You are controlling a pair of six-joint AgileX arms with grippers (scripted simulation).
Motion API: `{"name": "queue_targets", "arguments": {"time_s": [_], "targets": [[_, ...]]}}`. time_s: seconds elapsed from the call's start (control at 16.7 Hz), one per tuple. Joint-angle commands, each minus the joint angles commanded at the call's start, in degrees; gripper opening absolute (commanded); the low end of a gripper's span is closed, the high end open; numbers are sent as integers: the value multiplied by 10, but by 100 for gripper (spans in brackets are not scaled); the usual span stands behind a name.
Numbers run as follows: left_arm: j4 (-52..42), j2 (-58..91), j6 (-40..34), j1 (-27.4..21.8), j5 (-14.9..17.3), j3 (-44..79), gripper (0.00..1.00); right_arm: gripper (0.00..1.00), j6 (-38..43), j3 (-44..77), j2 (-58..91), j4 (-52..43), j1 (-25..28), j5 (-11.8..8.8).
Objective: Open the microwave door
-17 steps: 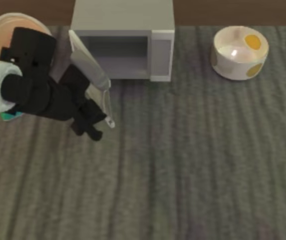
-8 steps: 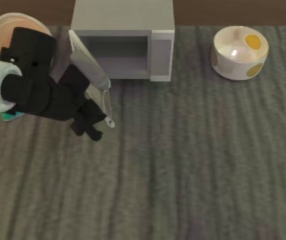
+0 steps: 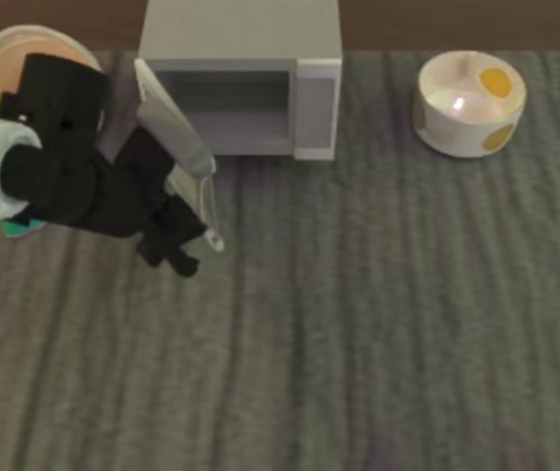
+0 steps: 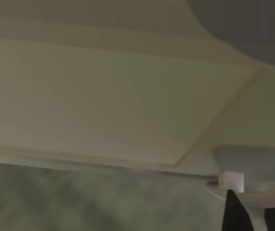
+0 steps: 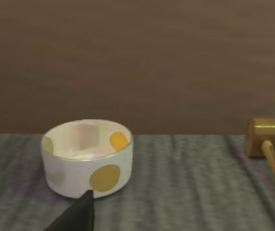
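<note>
silver-grey microwave (image 3: 240, 39) sits at the table's (image 3: 378, 343) far edge; its door (image 3: 177, 147) swings well open leftward, so we judge little remains. our left gripper (image 3: 196, 235) is at the door's free edge, jaws' state unclear; right arm parked

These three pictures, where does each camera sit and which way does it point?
Top view: above the table, looking down on the microwave, its open microwave door and the left gripper.
Left wrist view: on the left arm, close against the door.
Right wrist view: on the right arm, facing the spotted bowl, which the top view also shows.
</note>
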Motion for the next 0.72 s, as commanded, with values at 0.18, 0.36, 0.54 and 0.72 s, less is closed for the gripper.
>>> {"name": "queue_targets", "arguments": {"time_s": [0.18,0.36,0.54,0.72], "targets": [[-10,0,21,10,11,4,0,100,0,0,0,0,0,0],[-20,0,45,20,22,8,0,100,0,0,0,0,0,0],[-24,0,51,23,26,8,0,100,0,0,0,0,0,0],[-24,0,51,23,26,8,0,100,0,0,0,0,0,0]]}}
